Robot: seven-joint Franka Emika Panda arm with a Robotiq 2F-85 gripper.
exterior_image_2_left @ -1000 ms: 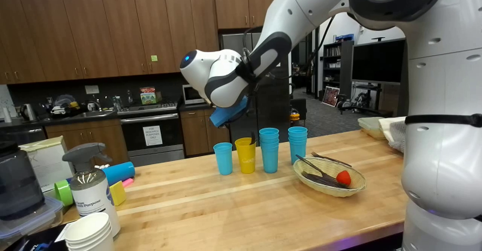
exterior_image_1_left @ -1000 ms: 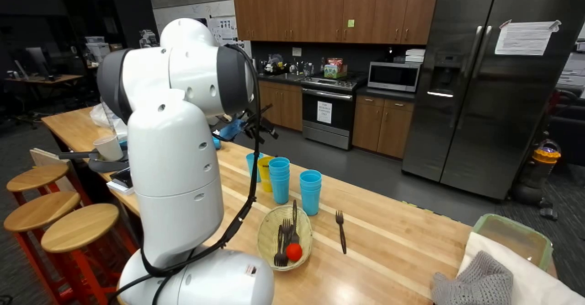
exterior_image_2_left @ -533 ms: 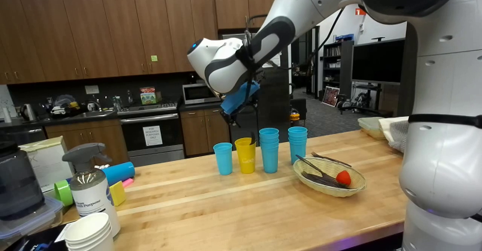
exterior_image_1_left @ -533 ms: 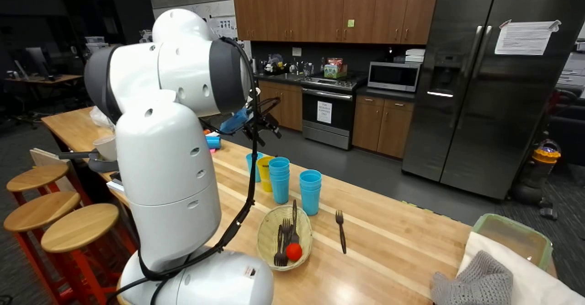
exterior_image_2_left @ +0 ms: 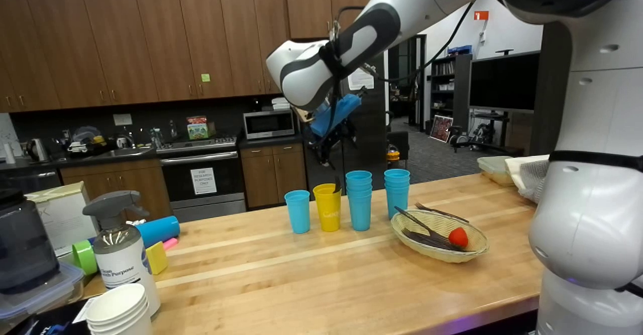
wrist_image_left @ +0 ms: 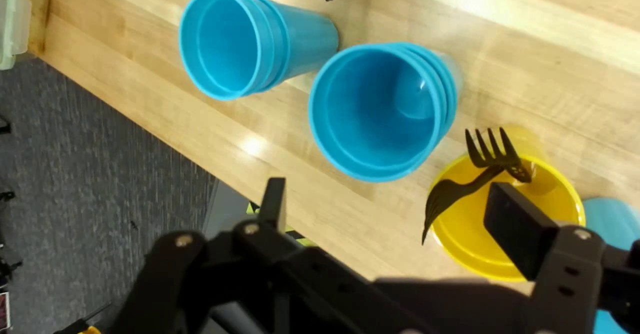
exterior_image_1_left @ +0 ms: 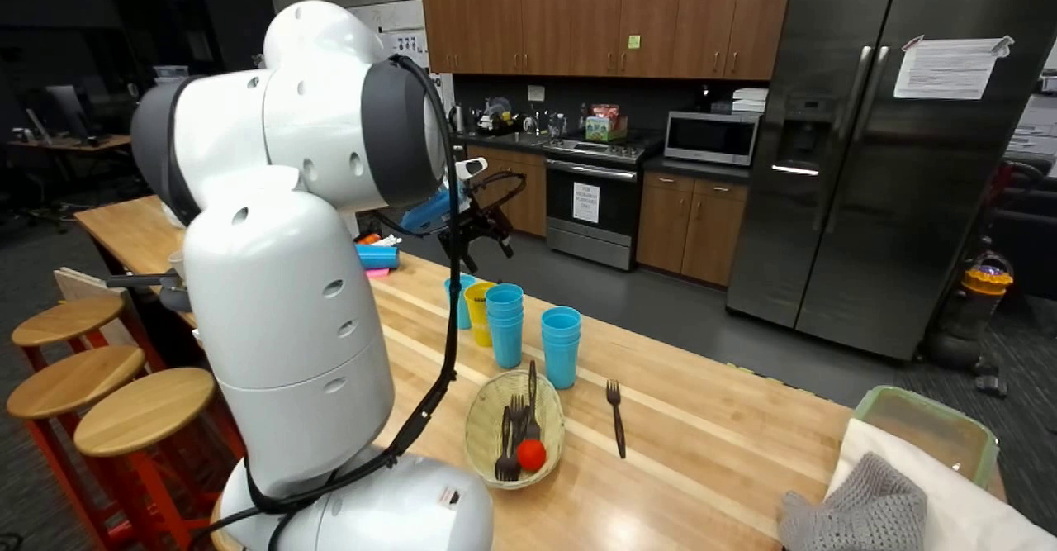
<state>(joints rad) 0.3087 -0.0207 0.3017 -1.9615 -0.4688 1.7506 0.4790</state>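
My gripper point(wrist_image_left: 392, 204) is open and holds nothing, its black fingers wide apart in the wrist view. It hangs above the cups and apart from them in both exterior views point(exterior_image_1_left: 487, 249) point(exterior_image_2_left: 331, 154). In the wrist view one finger overlaps the yellow cup point(wrist_image_left: 472, 241), which also stands upright on the table point(exterior_image_2_left: 328, 214). Two dark forks point(wrist_image_left: 450, 194) stick out of that cup. Beside it are a stack of blue cups point(wrist_image_left: 370, 113), another blue stack point(wrist_image_left: 220, 43) and a single blue cup point(exterior_image_2_left: 298, 213), partly hidden in the wrist view.
A wicker basket point(exterior_image_1_left: 481, 423) holds dark forks and a red round thing point(exterior_image_1_left: 531, 454). A fork point(exterior_image_1_left: 617, 423) lies on the table. A spray bottle point(exterior_image_2_left: 123, 257) and white cups point(exterior_image_2_left: 118, 302) stand at one end, a green-rimmed container point(exterior_image_1_left: 925, 435) and grey cloth point(exterior_image_1_left: 859, 510) at the other.
My gripper has moved right in the second exterior view and now points more downward. The arm's elbow has risen. The cups, basket and forks have not moved.
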